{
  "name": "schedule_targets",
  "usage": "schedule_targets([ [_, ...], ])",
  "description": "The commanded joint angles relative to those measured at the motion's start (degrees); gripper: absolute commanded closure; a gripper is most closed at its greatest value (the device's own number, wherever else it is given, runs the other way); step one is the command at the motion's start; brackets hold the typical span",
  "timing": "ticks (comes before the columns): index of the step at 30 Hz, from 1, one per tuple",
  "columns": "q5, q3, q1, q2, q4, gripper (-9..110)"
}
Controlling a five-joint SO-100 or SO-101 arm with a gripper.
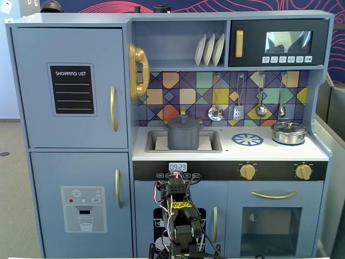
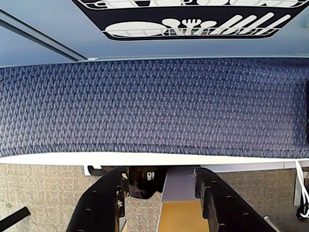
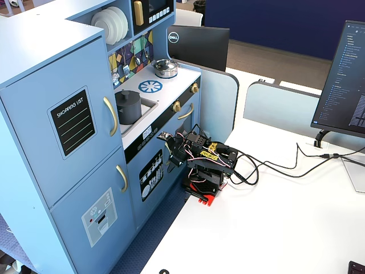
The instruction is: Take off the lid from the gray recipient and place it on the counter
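**Nothing done yet: lid on the pot, arm folded low**

We read this as the very start. The lid [image 1: 183,121] sits flat on the pot [image 1: 184,137], knob up, edges flush w/ the pot's rim as far as we can tell in both fixed views. The pot stands in the sink recess of the counter [image 1: 232,152], left of the burner print [image 1: 247,140]; the silver pot [image 1: 289,132] is well apart at the right end and plays no part.

The arm [image 3: 204,162] is folded up on the white table [image 3: 274,228], in front of the kitchen and below counter level, nowhere near the pot. In the wrist view the gripper [image 2: 161,186] points down toward the blue carpet strip [image 2: 154,106] and the cupboard front; its two fingers stand apart w/ a clear gap and nothing between them, so we call it moderately wide and empty.

What's left, in our judgement, is all of it:
- raise the arm and reach over the counter edge to the pot
- close on the knob (small target, so approx. centering matters)
- lift the lid clear of the rim
- set it on a bare bit of counter, e.g. the white patch betw. sink and burner print, or in front of it

Progress: approx. zero.
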Motion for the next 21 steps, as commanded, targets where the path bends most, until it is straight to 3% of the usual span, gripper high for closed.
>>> schedule_targets([
  [1,-0.44,-0.09,7.03,-0.44,10.37,101],
  [14,-0.53,-0.09,7.03,-0.44,10.37,101],
  [21,4.75,-5.01,5.01,-0.53,6.24,101],
])
